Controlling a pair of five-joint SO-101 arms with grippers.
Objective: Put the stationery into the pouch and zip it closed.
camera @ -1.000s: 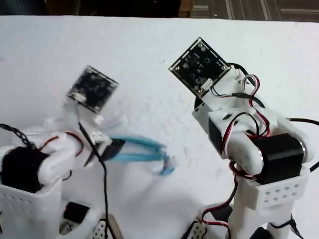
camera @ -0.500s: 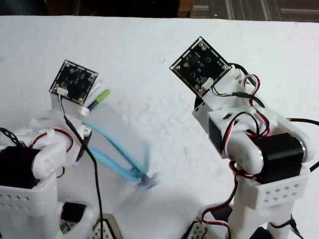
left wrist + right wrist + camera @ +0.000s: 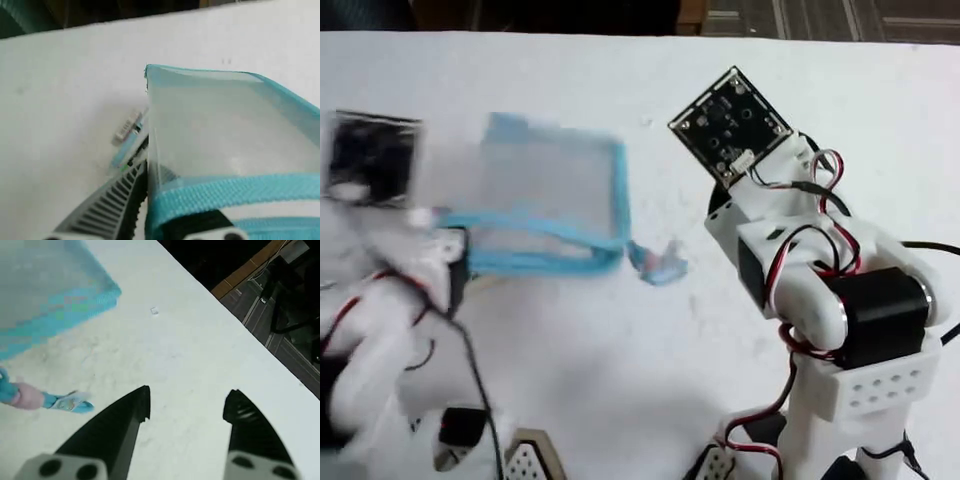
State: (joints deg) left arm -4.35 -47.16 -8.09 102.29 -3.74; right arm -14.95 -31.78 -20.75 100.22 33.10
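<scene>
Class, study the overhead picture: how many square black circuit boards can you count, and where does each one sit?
2. The left arm's board is at the far left, beside the pouch. The right arm's board is near the middle. None looks hidden.

Light: bright, even and soft (no hard edge to any shadow). Table (image 3: 650,90): white, close to washed out in the high view, with only faint grey shading on it. Room behind (image 3: 570,15): dark. Pouch (image 3: 225,125): pale sheen across its clear side. Floor (image 3: 280,305): dim.
</scene>
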